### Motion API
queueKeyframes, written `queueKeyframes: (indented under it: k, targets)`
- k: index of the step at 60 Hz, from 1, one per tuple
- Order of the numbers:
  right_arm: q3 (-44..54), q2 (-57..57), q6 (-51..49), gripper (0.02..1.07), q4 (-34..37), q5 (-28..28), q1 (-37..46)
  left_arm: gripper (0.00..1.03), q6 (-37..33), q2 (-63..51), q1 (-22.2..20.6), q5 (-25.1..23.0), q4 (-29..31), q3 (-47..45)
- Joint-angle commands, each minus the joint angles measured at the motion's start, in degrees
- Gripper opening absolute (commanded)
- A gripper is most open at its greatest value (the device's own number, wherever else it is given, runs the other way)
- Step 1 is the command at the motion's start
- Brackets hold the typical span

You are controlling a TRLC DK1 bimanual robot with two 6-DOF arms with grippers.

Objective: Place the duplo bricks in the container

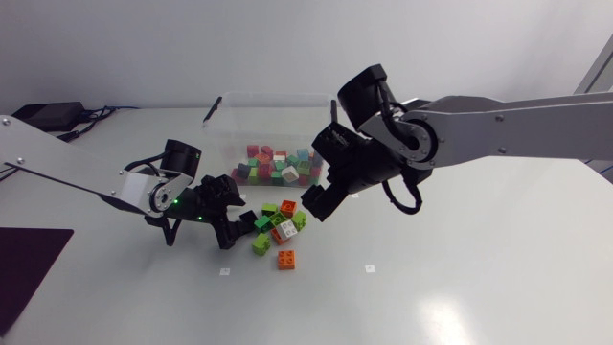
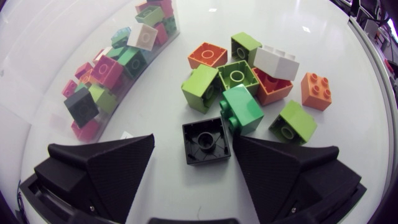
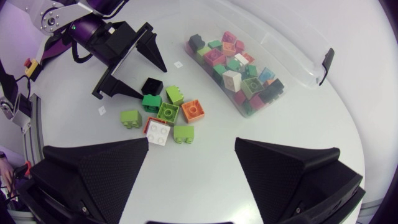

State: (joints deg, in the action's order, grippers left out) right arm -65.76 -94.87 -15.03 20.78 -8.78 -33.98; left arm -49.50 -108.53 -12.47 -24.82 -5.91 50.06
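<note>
A black duplo brick (image 2: 206, 140) lies studs-down on the table between the fingers of my left gripper (image 2: 193, 142). The gripper is open: one finger is nearly against the brick and a gap shows at the other. Just ahead lies a heap of bricks: dark green (image 2: 244, 109), light green (image 2: 200, 87), orange (image 2: 316, 91) and white (image 2: 277, 62). The clear container (image 1: 278, 98) with several coloured bricks stands behind the heap. My right gripper (image 1: 321, 199) hangs open and empty above the heap (image 3: 168, 115), in front of the container (image 3: 292, 71).
My two grippers are close together over the heap, the left gripper (image 1: 243, 213) low at its side. A separate orange brick (image 1: 285, 260) and a light green one (image 1: 261, 244) lie nearer the table's front. A dark mat (image 1: 29, 264) covers the front left corner.
</note>
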Motion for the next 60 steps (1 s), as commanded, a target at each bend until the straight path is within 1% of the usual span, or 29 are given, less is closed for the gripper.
queueKeyframes:
  k: [1,7,8,9,14,18,20,21,29,39,54,60]
  targets:
    - [1.9,-2.7,-0.6,1.02,-1.0,-0.2,-1.1,0.83,0.7,-1.6,-0.4,-1.2,-0.2,1.3]
    - [1.8,-5.3,-1.1,1.02,-1.9,-0.1,-1.4,0.69,0.8,-2.3,-0.6,-2.3,-0.3,1.5]
    - [1.8,-5.6,-1.1,1.02,-2.0,-0.1,-1.4,0.69,0.8,-2.3,-0.6,-2.3,-0.3,1.6]
    - [1.6,-6.2,-1.2,1.02,-2.0,-0.1,-1.4,0.65,0.9,-2.5,-0.7,-2.3,-0.3,1.7]
    - [1.0,-8.3,-1.8,1.02,-2.4,0.2,-1.2,0.52,0.9,-2.7,-0.9,-3.0,-0.3,1.6]
    - [0.5,-9.7,-2.5,1.02,-2.7,0.4,-1.0,0.37,0.9,-2.7,-1.1,-3.7,-0.3,1.4]
    - [0.2,-10.5,-2.9,1.02,-2.8,0.5,-0.9,0.26,0.9,-2.7,-1.2,-3.9,-0.3,1.4]
    - [0.1,-10.7,-2.9,1.02,-2.9,0.5,-0.9,0.23,0.9,-2.7,-1.2,-4.0,-0.3,1.4]
    - [-1.7,-13.4,-4.0,1.02,-3.0,1.0,-0.7,0.22,0.9,-1.5,-1.2,-5.6,-0.2,0.4]
    - [-4.0,-16.1,-4.7,1.02,-3.0,1.4,-0.5,0.21,0.8,2.3,-0.5,-5.9,-0.1,-2.3]
    - [-7.9,-19.6,-5.4,1.02,-2.6,2.4,-1.1,0.21,-0.3,9.0,3.7,-7.5,2.5,-5.8]
    - [-9.4,-20.5,-5.5,1.02,-1.9,2.9,-1.1,0.21,-0.4,12.4,5.3,-8.9,3.5,-6.9]
